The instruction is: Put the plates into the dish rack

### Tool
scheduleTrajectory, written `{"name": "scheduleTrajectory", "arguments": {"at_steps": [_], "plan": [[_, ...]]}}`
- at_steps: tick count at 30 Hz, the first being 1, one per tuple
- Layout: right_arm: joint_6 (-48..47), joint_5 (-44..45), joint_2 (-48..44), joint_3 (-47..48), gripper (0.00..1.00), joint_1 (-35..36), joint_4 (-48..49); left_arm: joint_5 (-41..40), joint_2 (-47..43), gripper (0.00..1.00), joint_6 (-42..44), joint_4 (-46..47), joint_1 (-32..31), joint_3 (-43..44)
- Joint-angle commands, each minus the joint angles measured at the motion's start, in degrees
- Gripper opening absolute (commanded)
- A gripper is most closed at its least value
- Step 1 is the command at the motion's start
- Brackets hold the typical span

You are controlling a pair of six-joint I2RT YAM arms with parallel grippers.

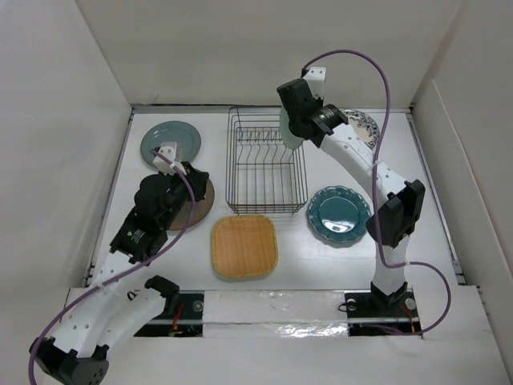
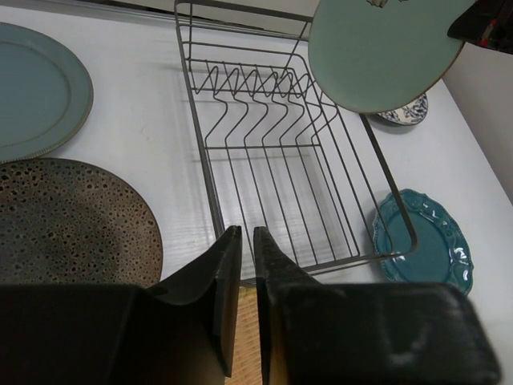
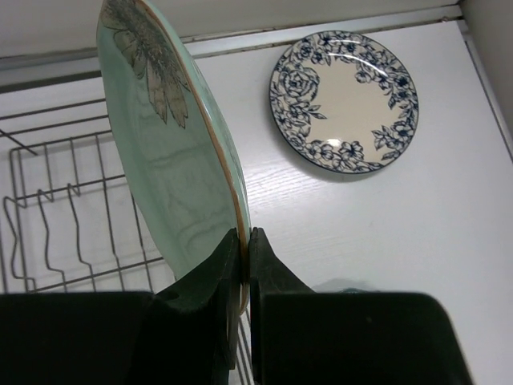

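My right gripper (image 1: 291,122) is shut on the rim of the pale mint plate (image 3: 168,160) and holds it upright over the back right of the black wire dish rack (image 1: 228,160), which holds no plates. My left gripper (image 2: 244,234) is slightly open and empty, above the brown plate (image 1: 204,204) left of the rack. The grey-teal plate (image 1: 171,142) lies at the back left. The orange-tan square plate (image 1: 244,246) lies in front of the rack. The dark teal scalloped plate (image 1: 339,213) lies to its right. The white floral plate (image 3: 345,100) lies at the back right.
White walls close in the table at the back and both sides. The right arm reaches past the right of the dark teal plate and partly hides the floral plate in the top view. The arm bases stand at the near edge.
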Motion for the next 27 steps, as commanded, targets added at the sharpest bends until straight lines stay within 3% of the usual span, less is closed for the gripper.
{"name": "scheduleTrajectory", "arguments": {"at_steps": [1, 8, 27], "plan": [[1.7, 9.7, -2.8, 5.6, 0.0, 0.3, 1.9, -1.9, 0.4, 0.11, -0.4, 0.3, -0.2, 2.3], [2.4, 10.4, 0.9, 7.2, 0.0, 0.3, -0.2, -3.0, 2.4, 0.25, -0.5, -1.3, -0.2, 2.4], [2.8, 12.7, 11.2, 11.5, 0.0, 2.8, -3.3, -0.8, 7.3, 0.25, 0.1, -2.9, -0.2, 2.0]]}}
